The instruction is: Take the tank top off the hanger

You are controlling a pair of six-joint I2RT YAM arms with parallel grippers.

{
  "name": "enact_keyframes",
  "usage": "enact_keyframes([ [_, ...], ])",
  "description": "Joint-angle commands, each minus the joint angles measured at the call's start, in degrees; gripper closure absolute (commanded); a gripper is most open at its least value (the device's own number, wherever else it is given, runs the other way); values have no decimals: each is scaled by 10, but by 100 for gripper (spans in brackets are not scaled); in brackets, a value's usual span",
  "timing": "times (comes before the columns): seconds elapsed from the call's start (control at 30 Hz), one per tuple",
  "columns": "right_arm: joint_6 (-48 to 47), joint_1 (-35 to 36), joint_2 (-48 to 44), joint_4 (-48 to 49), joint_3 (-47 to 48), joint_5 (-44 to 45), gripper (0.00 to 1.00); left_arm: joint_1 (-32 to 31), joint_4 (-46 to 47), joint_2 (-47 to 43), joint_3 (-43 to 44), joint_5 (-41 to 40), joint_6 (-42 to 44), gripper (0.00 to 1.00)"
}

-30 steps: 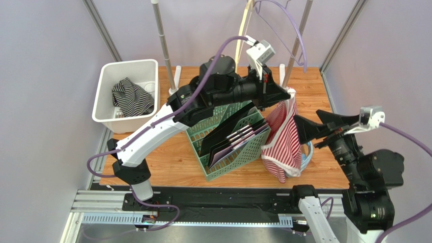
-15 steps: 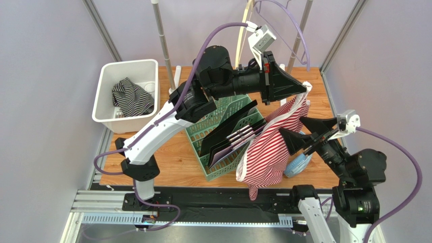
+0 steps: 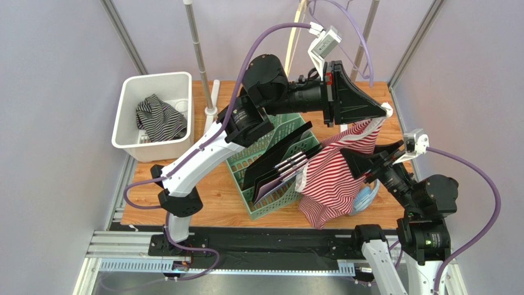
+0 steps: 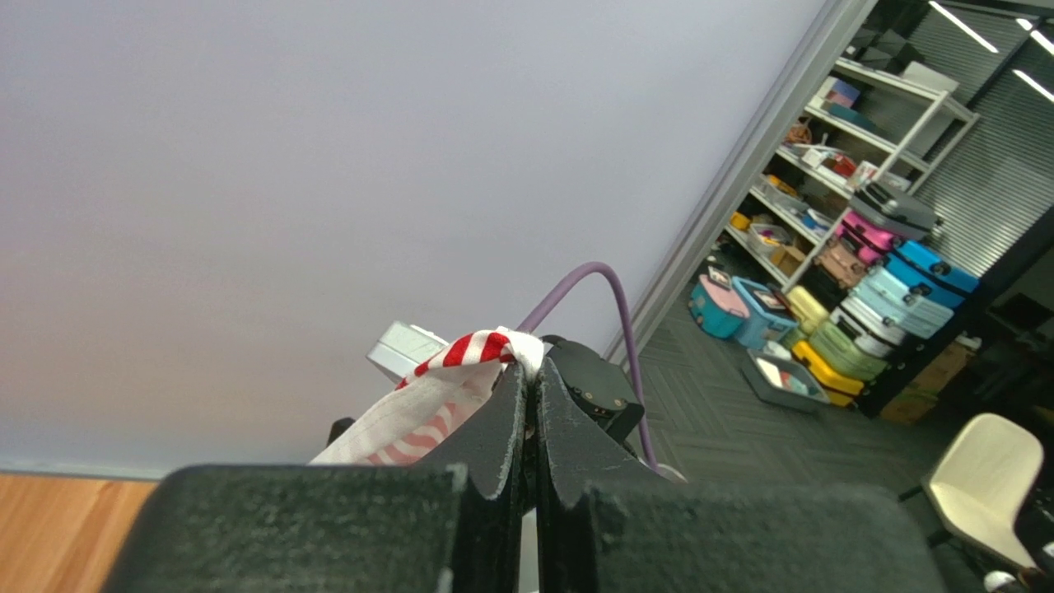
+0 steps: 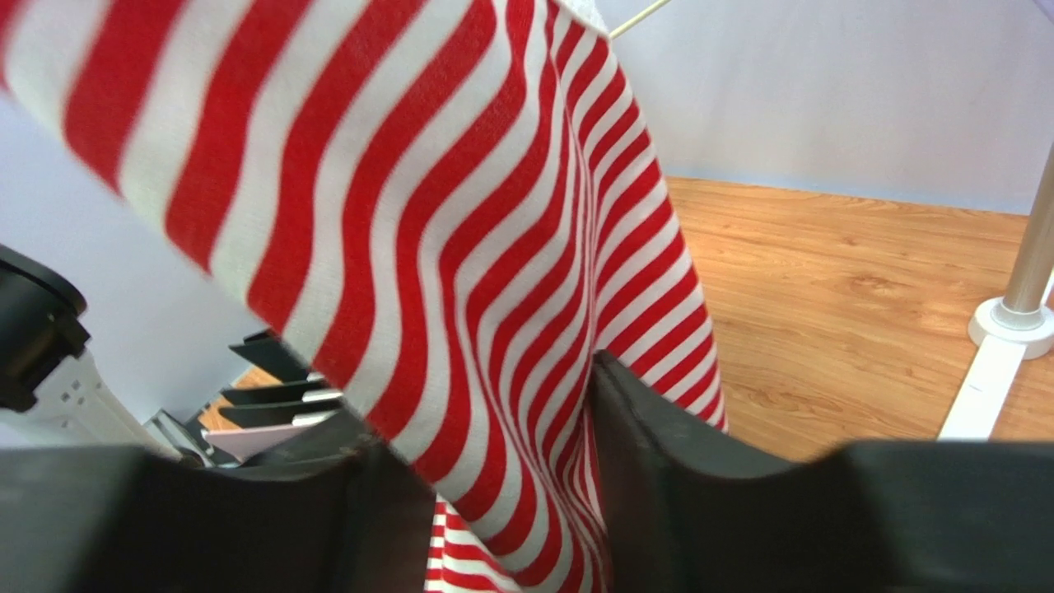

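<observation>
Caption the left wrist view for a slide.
Left hand shut on the red-striped tank top, grey wall behind.

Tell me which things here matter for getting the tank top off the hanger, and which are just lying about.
In the job: red-and-white striped tank top; left arm's jaws, shut on its strap; right arm's jaws, apart around the fabric.
Lying about: green plastic basket; white plastic bin holding a dark striped garment; metal rack pole; light blue headphones peeking out beneath the tank top.

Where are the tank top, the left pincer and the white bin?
tank top (image 3: 332,183): top view, middle of the striped cloth.
left pincer (image 3: 381,112): top view, tips shut on the strap.
white bin (image 3: 154,151): top view, its near wall.
</observation>
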Motion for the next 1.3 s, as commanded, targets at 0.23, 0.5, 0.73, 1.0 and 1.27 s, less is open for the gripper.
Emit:
enact_keyframes([
  [0.23,57,1,33,12,32,194,100,0,-9,-106,-93,20,55,100],
  [0.5,37,2,153,68,160,270,100,0,0,-282,-411,-86,134,100],
  [0.73,37,2,250,137,277,148,100,0,-61,-296,-519,-194,169,93],
  [1.0,-82,1,244,161,285,67,100,0,-98,-371,-531,-166,249,5],
  [1.27,6,2,233,185,306,9,100,0,-111,-415,-517,-208,365,1],
])
